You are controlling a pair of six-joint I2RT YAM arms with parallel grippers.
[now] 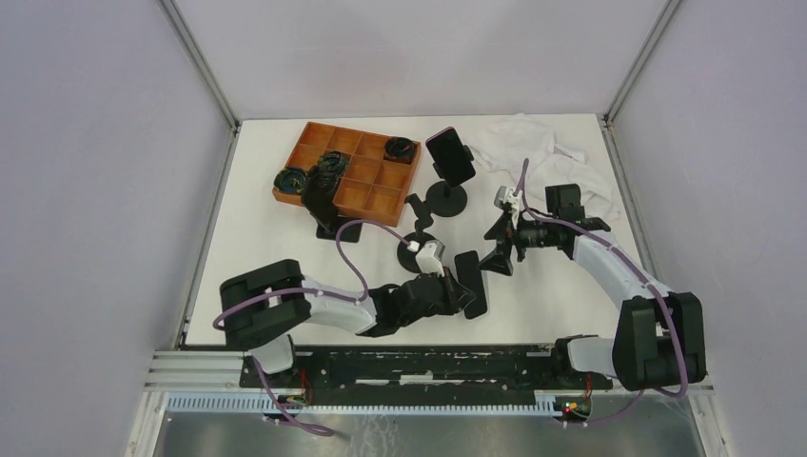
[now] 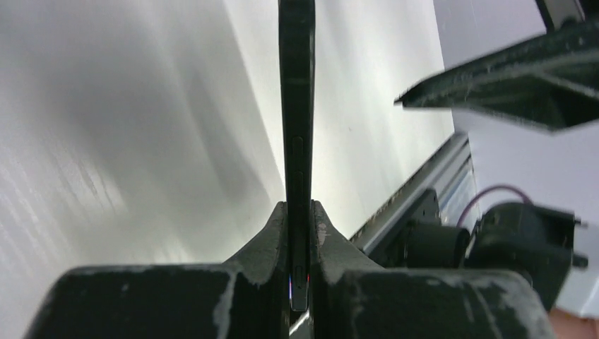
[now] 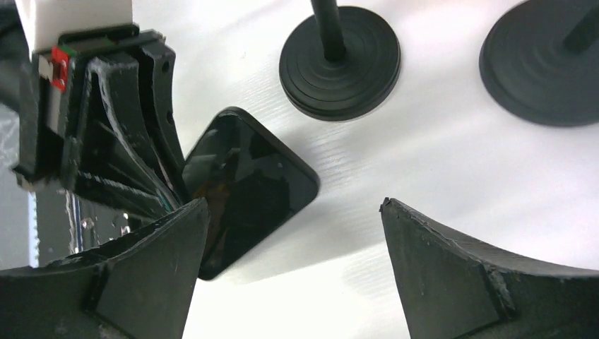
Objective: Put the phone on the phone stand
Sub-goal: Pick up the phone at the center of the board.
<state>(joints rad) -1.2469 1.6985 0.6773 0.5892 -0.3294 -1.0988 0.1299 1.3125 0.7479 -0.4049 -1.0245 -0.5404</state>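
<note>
Phone (image 2: pixel 297 106) stands edge-on, pinched tight in the left gripper (image 2: pixel 300 212); the left arm (image 1: pixel 333 309) stretches low across the table (image 1: pixel 285 238), with the right gripper (image 3: pixel 294 205) gaping wide beside it.

I can't see the phone's (image 2: pixel 297 106) top, cut off by the left wrist view's edge, nor its lower end between the fingers (image 2: pixel 272 244), and a stand's (image 3: pixel 340 67) stem leaves the right wrist view.

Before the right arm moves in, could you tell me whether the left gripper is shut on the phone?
Shut: the left gripper pinches the phone edge-on, fingers flush against both faces.
</note>
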